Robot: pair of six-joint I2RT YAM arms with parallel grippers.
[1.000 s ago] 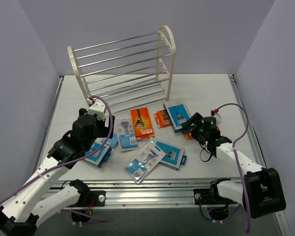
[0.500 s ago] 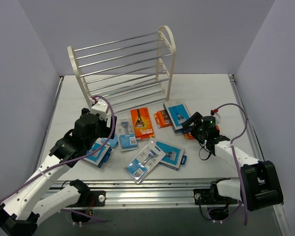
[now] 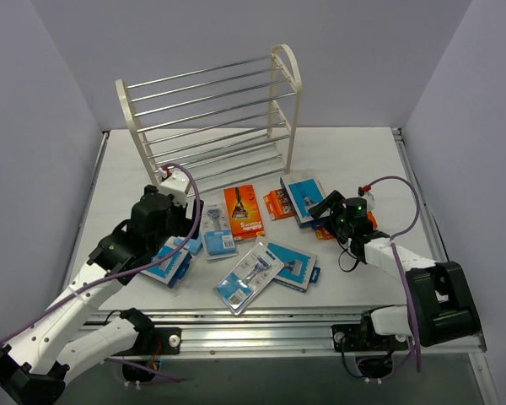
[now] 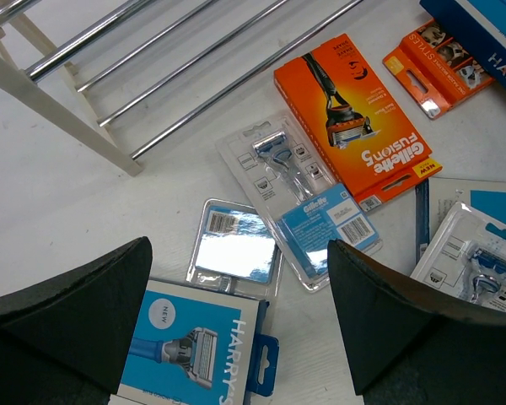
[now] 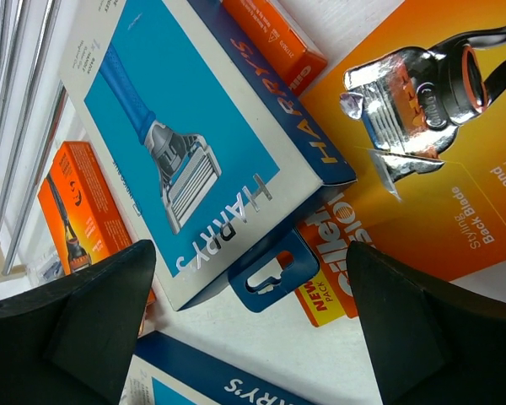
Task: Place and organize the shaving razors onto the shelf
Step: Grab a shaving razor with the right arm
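While every rod of the shelf (image 3: 211, 118) stands bare, all the shaving razors (image 3: 243, 211) lie scattered on the table (image 3: 346, 152) in front of it, so I judge the whole job is ahead. My left gripper (image 4: 239, 253) gapes empty over a clear blister pack (image 4: 304, 198), my right gripper (image 5: 251, 253) likewise over a blue box (image 5: 185, 143). Only the overhead view shows the shelf whole; my right wrist shows the orange pack (image 5: 422, 169) partly under that box.
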